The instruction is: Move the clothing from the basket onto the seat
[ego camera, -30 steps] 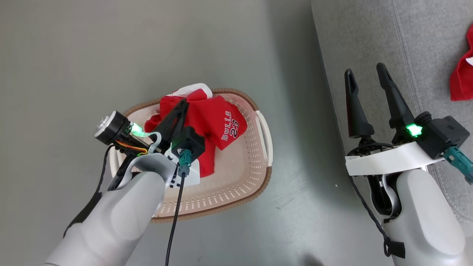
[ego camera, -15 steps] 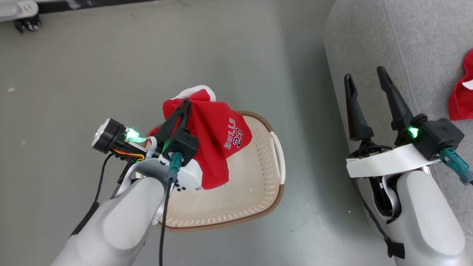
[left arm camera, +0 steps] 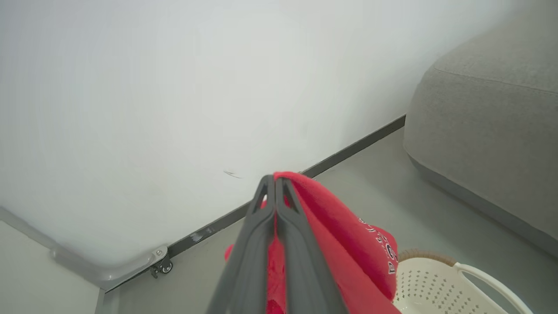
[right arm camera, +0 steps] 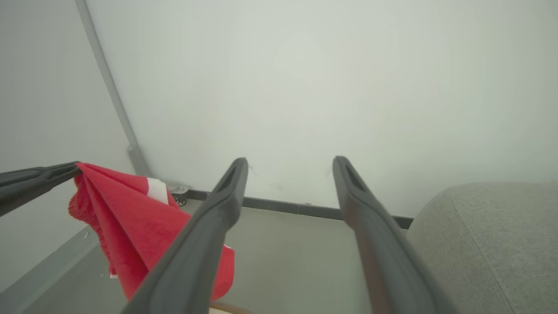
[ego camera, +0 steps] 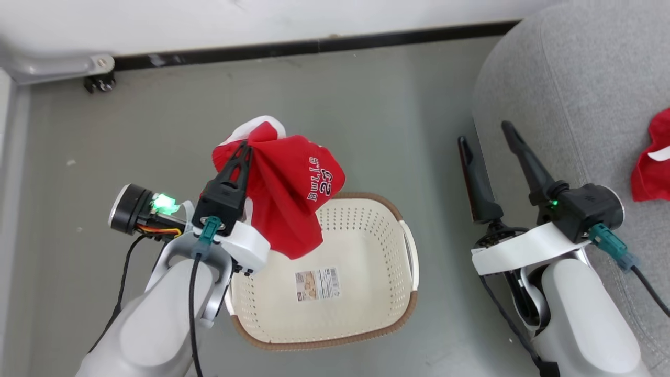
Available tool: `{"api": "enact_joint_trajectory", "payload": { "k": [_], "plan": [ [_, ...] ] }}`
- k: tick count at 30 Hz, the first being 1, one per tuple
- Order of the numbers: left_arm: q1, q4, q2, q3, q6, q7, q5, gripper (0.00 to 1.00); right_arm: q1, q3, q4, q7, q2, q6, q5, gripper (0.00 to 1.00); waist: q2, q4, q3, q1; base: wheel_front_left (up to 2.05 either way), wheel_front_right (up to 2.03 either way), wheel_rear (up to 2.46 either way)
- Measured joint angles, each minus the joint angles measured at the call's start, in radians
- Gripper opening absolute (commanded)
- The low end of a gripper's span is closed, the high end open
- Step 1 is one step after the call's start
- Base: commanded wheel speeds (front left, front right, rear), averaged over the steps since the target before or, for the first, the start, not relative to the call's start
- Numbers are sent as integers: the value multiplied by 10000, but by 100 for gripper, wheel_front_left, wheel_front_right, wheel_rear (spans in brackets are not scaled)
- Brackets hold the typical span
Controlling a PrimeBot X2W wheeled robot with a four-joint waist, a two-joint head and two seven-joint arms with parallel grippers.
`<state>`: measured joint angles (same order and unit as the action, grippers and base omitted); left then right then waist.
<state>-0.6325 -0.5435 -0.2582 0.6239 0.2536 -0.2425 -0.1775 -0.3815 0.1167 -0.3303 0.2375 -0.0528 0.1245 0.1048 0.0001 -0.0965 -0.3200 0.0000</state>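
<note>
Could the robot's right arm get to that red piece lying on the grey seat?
Probably yes. The right pincer is open and empty at the edge of the seat, and nothing lies on the seat between it and the red piece.

Light: bright, even, diffuse | Shadows: soft, a dim band on the floor (ego camera: 450, 104) along the seat (ego camera: 576, 78) | Glare: wall (left arm camera: 174, 87) washed pale, nearly featureless | Focus: head view crisp, print on the clothing (ego camera: 285, 199) legible; left gripper (left arm camera: 274, 179) blurs near the lens | Bloom: green lamp (ego camera: 163, 203) on the left wrist flares slightly
</note>
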Motion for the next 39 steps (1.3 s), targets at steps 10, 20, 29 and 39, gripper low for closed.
{"api": "enact_joint_trajectory", "payload": {
  "k": [10, 20, 29, 39],
  "plan": [
    [816, 727, -253, -667, -339, -4, -999, 0, 291, 362, -86, -222, -217, 0, -100, 100, 0, 316, 943, 0, 0, 0, 0],
    [1483, 1469, -560, -1080, -625, -44, -1726, 0, 850, 1106, -221, -608, -545, 0, -104, 100, 0, 589, 1854, 0, 0, 0, 0],
    [1814, 2044, -947, -1095, -1133, 42, -1929, 0, 1210, 2090, -196, -949, -848, 0, -71, 100, 0, 781, 2577, 0, 0, 0, 0],
    [1814, 2941, -1160, -915, -1411, 414, -1975, 0, 1400, 3697, 23, -1452, -1300, 0, 311, 100, 0, 906, 3221, 0, 0, 0, 0]
  ]
}}
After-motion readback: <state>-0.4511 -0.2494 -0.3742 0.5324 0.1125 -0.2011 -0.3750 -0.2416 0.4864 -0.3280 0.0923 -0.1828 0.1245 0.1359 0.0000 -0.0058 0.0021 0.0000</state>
